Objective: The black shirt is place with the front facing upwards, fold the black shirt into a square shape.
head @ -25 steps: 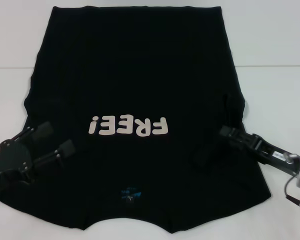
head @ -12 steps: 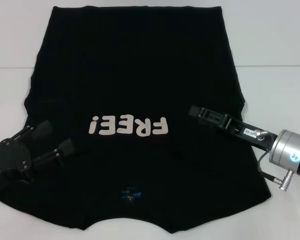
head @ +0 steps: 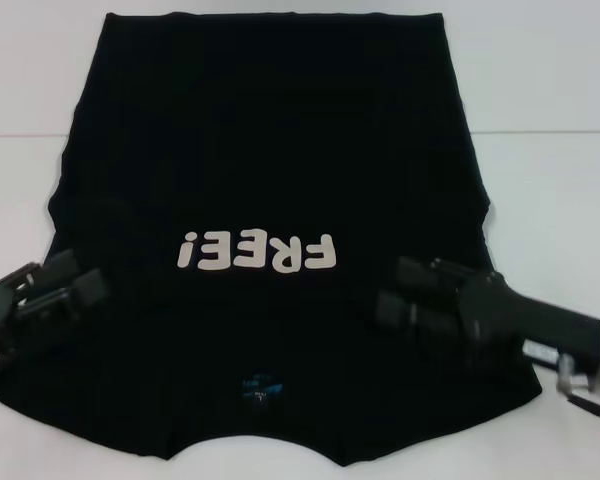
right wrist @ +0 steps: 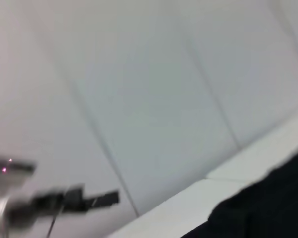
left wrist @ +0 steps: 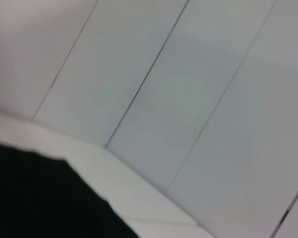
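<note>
On white table [head: 550, 90]: black shirt [head: 270, 150] flat; left pincer [head: 68, 282], right pincer [head: 405, 293] agape, empty

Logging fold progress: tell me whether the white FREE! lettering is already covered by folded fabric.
No: in the head view the black shirt lies spread on the table with the white lettering fully exposed.

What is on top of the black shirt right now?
Over the black shirt sit the left gripper at one sleeve and the right gripper opposite, both open. Whatever lies beneath the fabric is covered.

Matt black cloth shirt [head: 270, 150], smooth white table [head: 550, 190], matt black tools
</note>
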You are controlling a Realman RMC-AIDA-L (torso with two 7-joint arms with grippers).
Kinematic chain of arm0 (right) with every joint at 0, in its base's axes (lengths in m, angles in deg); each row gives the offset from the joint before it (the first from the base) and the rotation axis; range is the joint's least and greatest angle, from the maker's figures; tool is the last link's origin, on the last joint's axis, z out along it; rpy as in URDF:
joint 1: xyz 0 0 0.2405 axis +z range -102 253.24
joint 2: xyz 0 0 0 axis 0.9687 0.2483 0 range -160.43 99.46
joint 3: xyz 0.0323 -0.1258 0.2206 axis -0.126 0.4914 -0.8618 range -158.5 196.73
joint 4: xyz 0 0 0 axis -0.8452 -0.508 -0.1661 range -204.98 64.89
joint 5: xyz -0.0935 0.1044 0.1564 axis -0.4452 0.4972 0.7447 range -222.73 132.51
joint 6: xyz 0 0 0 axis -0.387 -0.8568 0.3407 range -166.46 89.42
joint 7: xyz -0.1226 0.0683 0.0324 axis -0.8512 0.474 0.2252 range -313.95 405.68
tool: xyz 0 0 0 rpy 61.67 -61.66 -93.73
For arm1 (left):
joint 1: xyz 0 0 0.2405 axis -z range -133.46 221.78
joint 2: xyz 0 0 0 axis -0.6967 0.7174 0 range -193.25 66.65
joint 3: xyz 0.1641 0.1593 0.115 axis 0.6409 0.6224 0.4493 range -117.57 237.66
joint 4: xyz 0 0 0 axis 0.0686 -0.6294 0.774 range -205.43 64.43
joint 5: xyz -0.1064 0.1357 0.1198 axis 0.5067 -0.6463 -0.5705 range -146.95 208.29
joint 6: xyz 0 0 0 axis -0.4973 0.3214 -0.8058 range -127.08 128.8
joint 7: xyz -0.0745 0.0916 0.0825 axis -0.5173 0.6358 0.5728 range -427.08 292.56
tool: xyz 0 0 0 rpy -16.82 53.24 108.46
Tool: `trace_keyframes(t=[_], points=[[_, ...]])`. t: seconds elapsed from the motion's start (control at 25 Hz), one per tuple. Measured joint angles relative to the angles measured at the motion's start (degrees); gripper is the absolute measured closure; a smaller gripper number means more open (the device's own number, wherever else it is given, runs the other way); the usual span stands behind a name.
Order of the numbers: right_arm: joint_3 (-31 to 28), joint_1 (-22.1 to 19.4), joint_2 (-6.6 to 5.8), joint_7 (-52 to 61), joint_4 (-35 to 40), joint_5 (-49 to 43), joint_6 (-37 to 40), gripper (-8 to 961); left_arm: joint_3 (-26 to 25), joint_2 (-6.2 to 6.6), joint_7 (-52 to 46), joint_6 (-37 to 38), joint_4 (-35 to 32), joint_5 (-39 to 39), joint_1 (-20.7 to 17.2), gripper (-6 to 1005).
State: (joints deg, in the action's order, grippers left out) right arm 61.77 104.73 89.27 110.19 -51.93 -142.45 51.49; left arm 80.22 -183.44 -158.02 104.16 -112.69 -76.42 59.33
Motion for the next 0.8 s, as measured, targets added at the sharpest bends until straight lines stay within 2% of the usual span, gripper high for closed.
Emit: trace_keyframes(t=[0.16, 0.28, 0.52, 0.68, 0.8], points=[[0.43, -2.77, -0.04, -15.18, 0.29, -0.07, 2.64, 238, -1.93, 1.21, -8.73, 1.35, -5.34, -7.75, 0.01, 92], [1.08, -4.86, -0.10, -21.62, 2.18, -1.90, 2.04, 205, -2.03, 1.80, -16.25, 1.42, -9.52, -16.12, 0.54, 92], [0.92, -6.76, -0.25, -23.13, 4.25, -5.83, 1.73, 116, -4.38, 3.63, -29.45, 2.70, -12.21, -27.09, 2.67, 92], [0.93, -7.89, -0.31, -23.26, 5.44, -6.85, 1.52, 56, -6.92, 4.45, -34.12, 1.91, -12.07, -29.41, 3.74, 91], [0.96, -8.24, -0.38, -23.33, 5.50, -6.89, 1.36, 56, -7.12, 4.76, -37.85, -0.40, -11.31, -30.90, 4.48, 91]])
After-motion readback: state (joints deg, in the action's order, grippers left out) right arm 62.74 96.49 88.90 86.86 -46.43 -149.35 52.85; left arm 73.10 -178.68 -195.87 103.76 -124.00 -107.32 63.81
